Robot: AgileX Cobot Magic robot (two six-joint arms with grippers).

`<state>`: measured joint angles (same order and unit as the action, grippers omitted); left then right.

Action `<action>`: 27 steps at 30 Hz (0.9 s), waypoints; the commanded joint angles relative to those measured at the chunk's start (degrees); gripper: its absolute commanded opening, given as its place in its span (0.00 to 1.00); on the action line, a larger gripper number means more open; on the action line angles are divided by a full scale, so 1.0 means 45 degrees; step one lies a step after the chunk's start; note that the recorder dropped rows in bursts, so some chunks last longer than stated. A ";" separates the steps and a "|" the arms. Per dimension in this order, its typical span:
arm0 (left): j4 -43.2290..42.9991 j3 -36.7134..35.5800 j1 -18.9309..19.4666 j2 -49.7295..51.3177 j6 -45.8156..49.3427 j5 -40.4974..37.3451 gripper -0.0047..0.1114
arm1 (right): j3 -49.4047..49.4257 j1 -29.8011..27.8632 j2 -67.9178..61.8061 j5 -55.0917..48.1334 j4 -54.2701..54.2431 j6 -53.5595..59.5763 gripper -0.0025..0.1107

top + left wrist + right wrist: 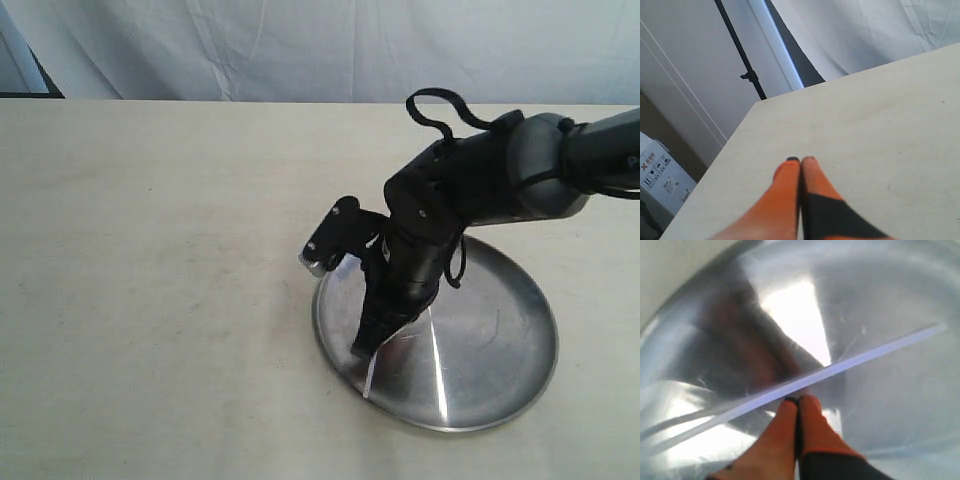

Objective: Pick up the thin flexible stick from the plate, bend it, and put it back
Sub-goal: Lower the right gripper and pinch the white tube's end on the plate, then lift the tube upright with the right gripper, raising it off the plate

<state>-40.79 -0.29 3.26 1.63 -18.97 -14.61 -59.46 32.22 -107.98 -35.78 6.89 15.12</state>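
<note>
The shiny silver plate (500,340) lies on the table at the right. My right gripper (364,350) reaches down onto its left part with both fingers pressed together. In the right wrist view the thin flexible stick (880,351), pale lilac and straight, crosses the plate (890,290) right at the tips of the right gripper (799,399), which is shut with nothing in it. In the exterior view a short white length of the stick (370,378) runs from the fingertips to the plate's near rim. The arm hides the remainder. My left gripper (800,159) is shut with nothing in it, over bare table.
A bright glare streak (438,365) crosses the plate. The pale table (150,280) runs to a white curtain (300,45) at the back. The left wrist view shows the table's edge (740,130), a black pole (740,50) and a box (662,177) beyond it.
</note>
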 commanded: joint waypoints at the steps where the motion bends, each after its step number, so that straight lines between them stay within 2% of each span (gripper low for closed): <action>1: 0.0020 0.0064 0.0026 -0.0046 -0.0027 0.0077 0.04 | 0.0026 -0.0043 0.1077 -0.0046 0.0125 -0.1797 0.01; 5: 0.0020 0.0064 0.0026 -0.0046 -0.0027 0.0077 0.04 | 0.0026 -0.0043 0.1575 -0.0492 -0.0081 -0.3751 0.01; 8: 0.0020 0.0064 0.0026 -0.0046 -0.0027 0.0077 0.04 | 0.0026 -0.0043 0.1584 -0.1363 -0.1183 -0.5702 0.01; 12: 0.0020 0.0064 0.0026 -0.0046 -0.0027 0.0077 0.04 | 0.0046 -0.0043 0.1282 -0.1736 -0.2082 -0.5703 0.02; 15: 0.0020 0.0064 0.0026 -0.0046 -0.0027 0.0077 0.04 | 0.0046 -0.0043 0.1115 -0.1884 -0.2894 -0.5703 0.17; 20: 0.0020 0.0064 0.0026 -0.0046 -0.0027 0.0077 0.04 | 0.0046 -0.0043 0.0946 -0.1841 -0.3719 -0.5757 0.62; 21: 0.0020 0.0064 0.0026 -0.0046 -0.0027 0.0077 0.04 | 0.0046 -0.0043 0.0921 -0.1847 -0.3684 -0.5819 0.67; 23: 0.0020 0.0064 0.0026 -0.0046 -0.0027 0.0077 0.04 | 0.0054 -0.0043 0.0756 -0.1921 -0.3635 -0.5883 0.65; 27: 0.0020 0.0064 0.0026 -0.0046 -0.0027 0.0077 0.04 | 0.0076 -0.0043 0.0292 -0.2034 -0.3761 -0.6163 0.51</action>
<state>-40.79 -0.29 3.26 1.63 -18.97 -14.61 -59.46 32.22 -105.46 -44.60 -9.57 -11.82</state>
